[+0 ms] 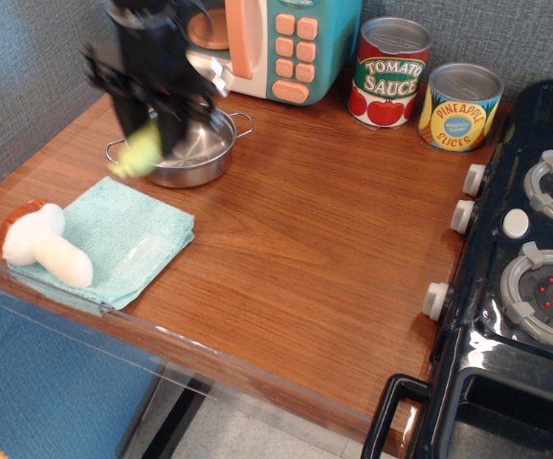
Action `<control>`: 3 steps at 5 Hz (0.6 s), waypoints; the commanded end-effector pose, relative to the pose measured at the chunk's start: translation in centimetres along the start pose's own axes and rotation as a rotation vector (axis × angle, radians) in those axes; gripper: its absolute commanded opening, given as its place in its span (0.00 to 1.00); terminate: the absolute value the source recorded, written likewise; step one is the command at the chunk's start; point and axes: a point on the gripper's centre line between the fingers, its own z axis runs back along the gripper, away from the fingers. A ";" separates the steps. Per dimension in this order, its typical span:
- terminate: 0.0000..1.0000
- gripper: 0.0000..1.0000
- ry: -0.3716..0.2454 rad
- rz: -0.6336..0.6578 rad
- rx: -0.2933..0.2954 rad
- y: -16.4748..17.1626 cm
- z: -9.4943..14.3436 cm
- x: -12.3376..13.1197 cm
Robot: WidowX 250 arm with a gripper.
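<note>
My gripper hangs above the left side of the steel pot, shut on a yellow-green toy vegetable. The vegetable is lifted off the table and points down and to the left. The gripper and vegetable look blurred. The arm hides the pot's left rim and part of the toy microwave behind it.
A toy mushroom lies on a teal cloth at the front left. A tomato sauce can and a pineapple can stand at the back. A toy stove fills the right side.
</note>
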 end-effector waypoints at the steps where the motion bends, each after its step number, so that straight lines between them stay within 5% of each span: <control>1: 0.00 0.00 0.020 -0.072 -0.006 -9.0 -0.9 -3.7; 3: 0.00 0.00 0.110 -0.069 -0.018 -10.1 -4.2 -6.2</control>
